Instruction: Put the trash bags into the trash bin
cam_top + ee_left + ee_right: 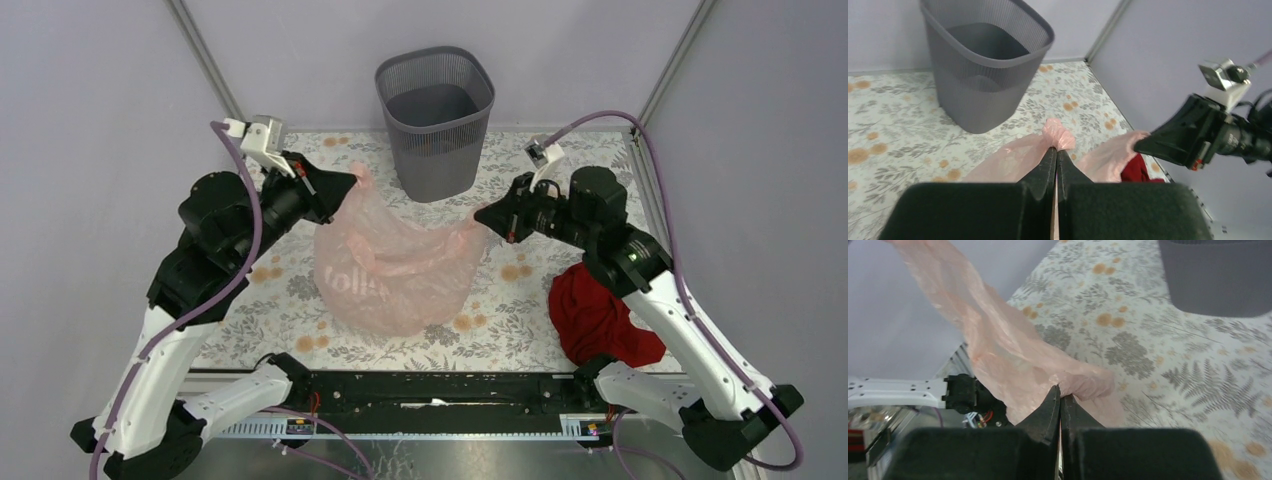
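The left gripper (1056,150) is pinching a bunched pink corner of the trash bag (395,270), jaws shut tight on the film with a small tuft showing past the tips. The right gripper (1060,390) is doing the same on the opposite corner, closed on a gathered fold. Between the two grips the bag's top edge is running left to right across the table (290,290), and its body is sagging below that line towards the arm bases; whether the bottom is resting on the floral cover cannot be told. The trash bin (435,150) is standing upright and open just beyond that edge, away from the bases and roughly centred between the grippers, so the bag's long axis is lying about parallel to the bin's near rim. Neither arm is clearly nearer; the right looks slightly closer in the top view. Judgement: the coming move is calling for both arms to carry the bag forward and over the rim together, narrowing the span, since the stretched bag looks wider than the mouth. A dark red cloth (600,315) is lying apart beside the right arm.
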Robot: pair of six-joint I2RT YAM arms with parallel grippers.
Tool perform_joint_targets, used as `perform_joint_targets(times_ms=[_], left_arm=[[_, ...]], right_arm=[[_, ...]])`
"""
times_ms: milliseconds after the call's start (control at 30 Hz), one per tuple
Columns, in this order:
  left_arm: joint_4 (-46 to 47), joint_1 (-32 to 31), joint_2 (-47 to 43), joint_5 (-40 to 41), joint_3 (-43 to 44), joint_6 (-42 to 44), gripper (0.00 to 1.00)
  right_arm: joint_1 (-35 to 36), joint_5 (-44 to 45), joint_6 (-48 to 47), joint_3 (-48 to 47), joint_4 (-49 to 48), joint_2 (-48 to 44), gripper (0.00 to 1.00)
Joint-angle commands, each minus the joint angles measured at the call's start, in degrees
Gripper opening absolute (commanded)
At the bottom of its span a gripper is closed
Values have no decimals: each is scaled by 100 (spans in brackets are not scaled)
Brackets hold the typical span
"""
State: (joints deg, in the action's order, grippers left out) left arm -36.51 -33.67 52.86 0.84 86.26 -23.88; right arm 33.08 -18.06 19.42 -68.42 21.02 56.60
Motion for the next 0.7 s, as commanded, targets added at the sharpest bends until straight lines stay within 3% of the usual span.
perform_joint_targets(times_ms=[0, 167, 267, 367, 500, 667], left_arm=[[909, 10, 21, -946, -521, -194, 0], [2079, -23, 615, -2520, -1149, -1302, 0], [2974, -161, 821, -2904, -1646, -1771, 0], [3589, -241, 963, -3031, -1971, -2156, 0], [3748, -313, 1110, -3060, -2061, -2330, 0], [3748, -320, 1101, -3037, -2059, -2402, 0]], right_arm=[[27, -1271, 148, -234, -948, 537, 2], [52, -2098, 859, 59, -2258, 833, 1], [105, -2223, 1187, 642, -3173, 678, 2], [136, -1932, 936, 875, -3160, 559, 4], [141, -1720, 668, 1156, -3281, 483, 8], [143, -1439, 405, 1350, -3374, 318, 26]])
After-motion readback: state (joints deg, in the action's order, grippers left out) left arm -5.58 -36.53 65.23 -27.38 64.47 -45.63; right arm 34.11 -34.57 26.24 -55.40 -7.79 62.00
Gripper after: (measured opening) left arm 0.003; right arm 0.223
